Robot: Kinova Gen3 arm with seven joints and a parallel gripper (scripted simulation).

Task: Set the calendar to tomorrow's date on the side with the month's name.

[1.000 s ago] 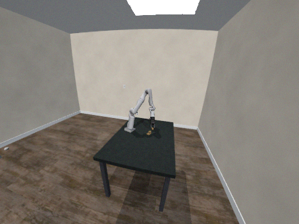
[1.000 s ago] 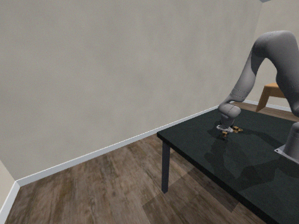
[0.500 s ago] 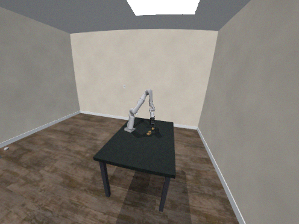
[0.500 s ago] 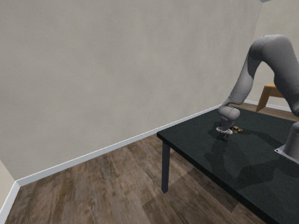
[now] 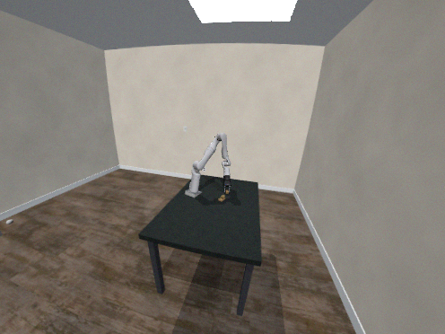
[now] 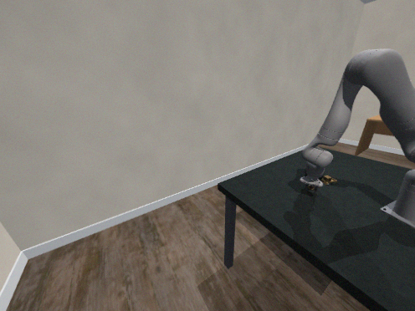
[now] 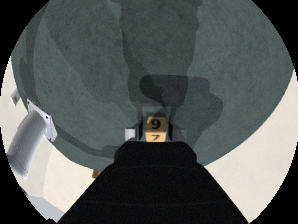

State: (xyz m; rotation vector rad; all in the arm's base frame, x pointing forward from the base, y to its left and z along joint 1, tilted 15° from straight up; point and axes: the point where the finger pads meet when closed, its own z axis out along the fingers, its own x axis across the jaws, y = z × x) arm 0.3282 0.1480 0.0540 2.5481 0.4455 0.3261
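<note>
A light wooden cube [image 5: 227, 192] [image 7: 155, 124] stands on the table, apart from the tray. In the wrist view it shows an upright black 9 on its upper visible face and a 7 on the face below. My gripper [image 7: 155, 128] [image 6: 310, 187] points down and is open, with its fingers on either side of this cube. The small wooden tray [image 5: 220, 200] [image 6: 334, 180] lies beside the gripper on the table, with another cube [image 6: 327, 178] on it. That cube's digits and the month's name are too small to read. The tray is hidden in the wrist view.
The dark table [image 5: 202, 229] [image 6: 268, 196] carries the arm's base [image 5: 193, 193] [image 6: 402, 211] to one side of the cubes. The tray is close to the gripper. A wooden stool [image 6: 365, 135] stands beyond the table.
</note>
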